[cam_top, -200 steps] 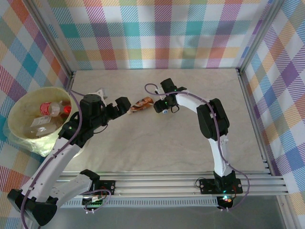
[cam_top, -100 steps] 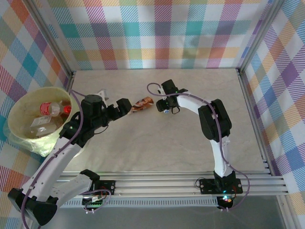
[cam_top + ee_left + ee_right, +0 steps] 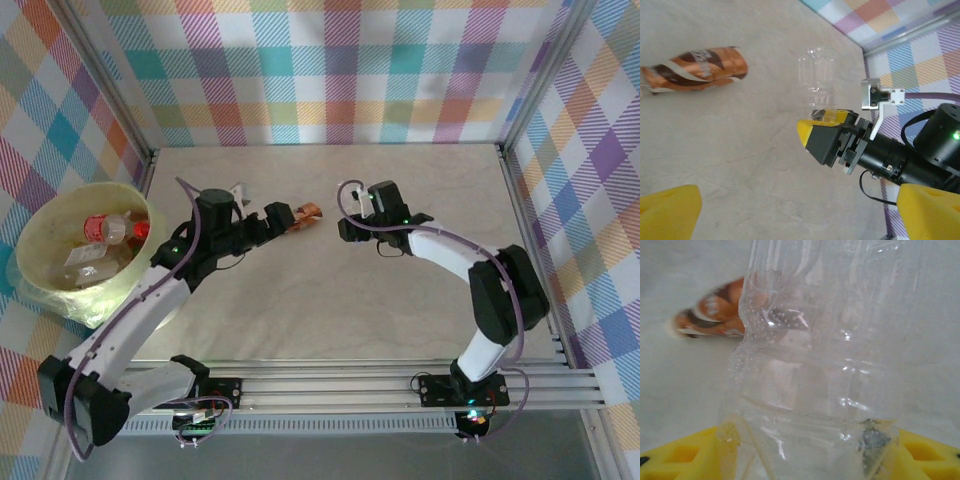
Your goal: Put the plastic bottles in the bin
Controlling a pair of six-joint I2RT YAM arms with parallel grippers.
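A crushed bottle with an orange-brown label lies on the table. My left gripper is open high above the table, with nothing between its yellow fingers. The right gripper is shut on the base of a clear unlabelled bottle, a little to the right of the orange one. The pale yellow-green bin stands at the far left with several bottles inside.
Metal frame rails run along the table's near edge and a post lines the right side. Checked cloth walls close the back and sides. Bare tabletop spreads in front of both grippers.
The left arm has reached forward and right, its open gripper still high above the table. The right gripper has lifted the clear bottle, its elbow swinging outward.
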